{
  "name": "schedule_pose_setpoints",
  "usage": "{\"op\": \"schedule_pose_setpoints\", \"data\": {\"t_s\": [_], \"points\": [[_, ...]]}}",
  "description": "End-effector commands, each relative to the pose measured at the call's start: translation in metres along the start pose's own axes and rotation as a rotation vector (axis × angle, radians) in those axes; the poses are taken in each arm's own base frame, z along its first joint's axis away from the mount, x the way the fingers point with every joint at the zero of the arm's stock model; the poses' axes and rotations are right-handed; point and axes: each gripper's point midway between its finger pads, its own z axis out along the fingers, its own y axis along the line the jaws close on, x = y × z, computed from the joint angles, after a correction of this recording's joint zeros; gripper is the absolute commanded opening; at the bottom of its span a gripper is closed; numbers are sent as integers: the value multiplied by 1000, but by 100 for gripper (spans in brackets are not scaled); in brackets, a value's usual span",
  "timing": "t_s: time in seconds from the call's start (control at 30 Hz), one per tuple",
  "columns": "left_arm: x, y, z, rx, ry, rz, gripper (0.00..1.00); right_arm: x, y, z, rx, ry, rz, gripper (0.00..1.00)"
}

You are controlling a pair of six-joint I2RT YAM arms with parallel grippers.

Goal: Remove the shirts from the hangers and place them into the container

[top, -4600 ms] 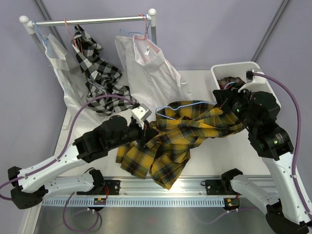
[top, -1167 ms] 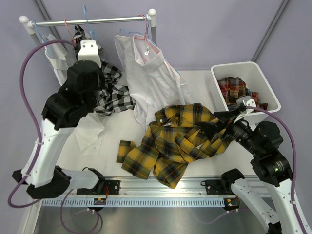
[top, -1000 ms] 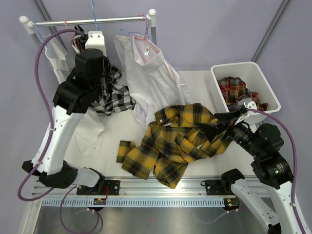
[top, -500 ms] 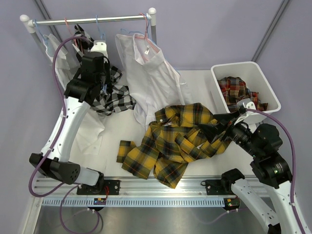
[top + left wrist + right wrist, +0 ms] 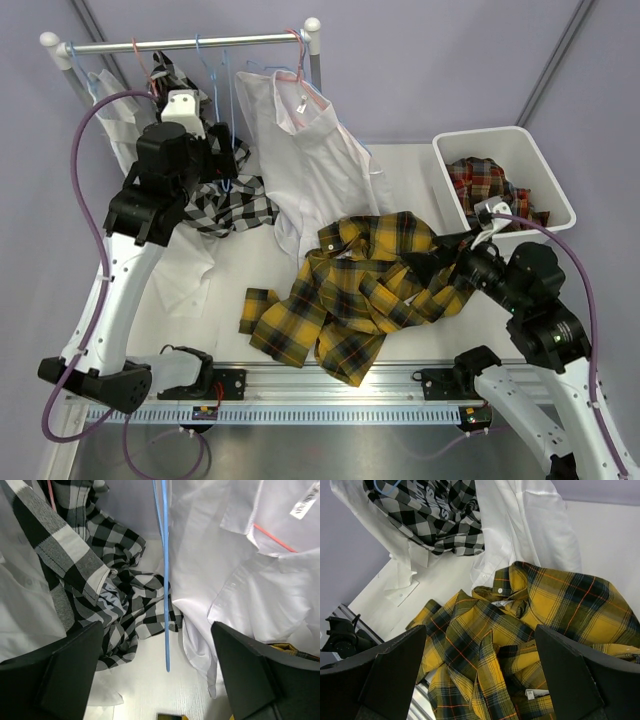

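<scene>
- Hanging from the rail at the far left of the table are a bare blue hanger, a black-and-white checked shirt and a white shirt.
- The left gripper is raised just below the rail. Its jaws stand wide apart.
- The blue hanger hangs down between the two left fingers and touches neither. Nothing is gripped.
- The checked shirt hangs just beside the blue hanger, on the side away from the white shirt. Its lower part is bunched on the table below the rail.
- The white shirt hangs from the end of the rail nearest the container, on a pink hanger. Its tail reaches the table.
- A second white garment hangs at the opposite end of the rail.
- The yellow plaid shirt lies crumpled on the table, off any hanger, nearer the arm bases than the rail and between the rail and the container.
- The right gripper is above the edge of the yellow plaid shirt nearest the container. Its jaws are spread wide and hold nothing.
- The container stands well apart from the rail, at the far right of the table. A red plaid shirt lies inside it.
</scene>
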Motion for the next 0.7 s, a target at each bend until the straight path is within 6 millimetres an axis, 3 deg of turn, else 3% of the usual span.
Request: {"op": "schedule_pose_setpoints", "data": {"t_s": [0.0,0.13,0.27,0.3,0.37,0.43,0.47,0.5,0.53,0.57,0.67], "points": [[-42,-8,-33,77,-141,-50,99,19,-10,12,33,82,55,100],[-50,-12,-52,131,-178,-49,99,49,-20,40,26,150,130,99],[-32,-10,-52,131,-157,-42,99,93,-39,69,112,258,171,100],[-29,-9,-52,129,-157,-37,99,104,-32,73,111,288,175,99],[-31,-4,-61,123,-202,-43,99,126,-41,84,178,343,181,99],[-16,0,-58,110,-198,-31,99,145,-41,92,201,374,210,100],[-24,4,-69,104,-262,-42,99,158,-48,97,242,404,214,99],[-10,7,-63,94,-249,-35,99,166,-50,100,272,416,236,99],[-7,9,-64,89,-263,-34,99,176,-51,103,298,432,231,99],[-15,11,-76,96,-334,-52,99,192,-60,108,354,471,228,99],[1,12,-72,106,-374,-68,99,222,-71,112,475,539,232,100]]}}
